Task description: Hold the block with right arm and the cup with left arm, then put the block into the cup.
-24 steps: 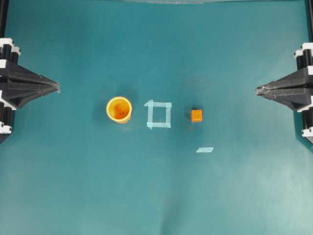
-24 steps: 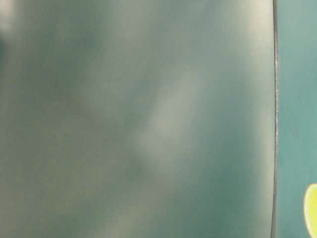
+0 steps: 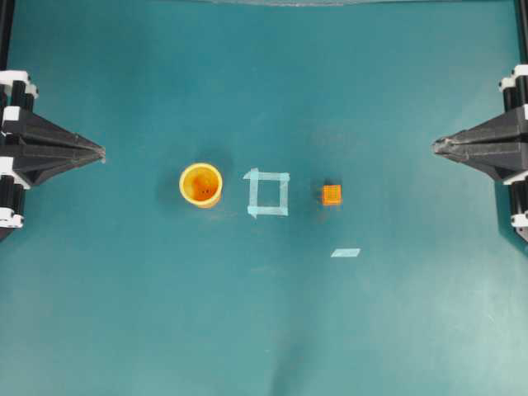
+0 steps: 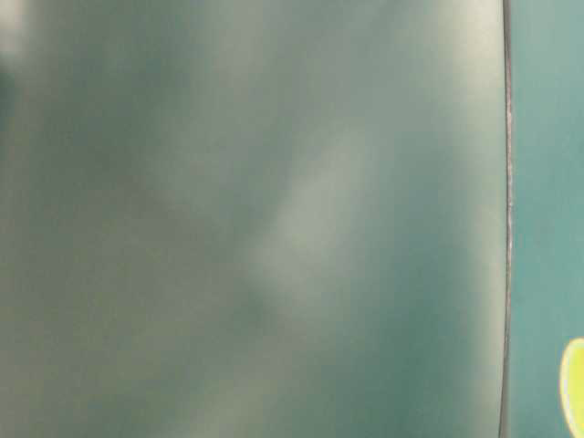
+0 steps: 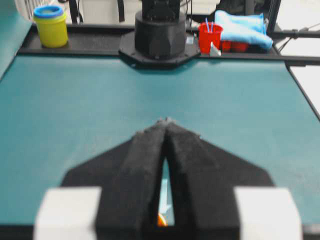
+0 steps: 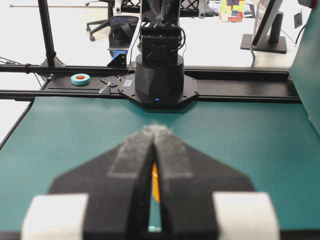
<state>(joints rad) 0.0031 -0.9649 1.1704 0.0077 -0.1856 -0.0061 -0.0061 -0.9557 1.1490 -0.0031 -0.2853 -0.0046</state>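
The yellow-orange cup (image 3: 201, 185) stands upright left of centre in the overhead view. The small orange block (image 3: 332, 195) sits right of centre, and a pale tape square (image 3: 268, 193) lies between them. My left gripper (image 3: 101, 152) is shut at the left edge, pointing toward the cup from well away. My right gripper (image 3: 436, 148) is shut at the right edge, far from the block. In the left wrist view the left gripper (image 5: 165, 121) is shut and empty. The right gripper (image 6: 156, 129) is also shut and empty. An orange sliver shows through each gap.
A short pale tape strip (image 3: 346, 252) lies just below and right of the block. The left wrist view shows the opposite arm's base (image 5: 160, 35), a yellow tub (image 5: 50, 25), a red cup (image 5: 210, 36) and blue cloth (image 5: 240, 25) beyond the mat. The table-level view is blurred.
The left gripper has shifted slightly down and inward; the right gripper has barely moved. Cup and block stay where they were.
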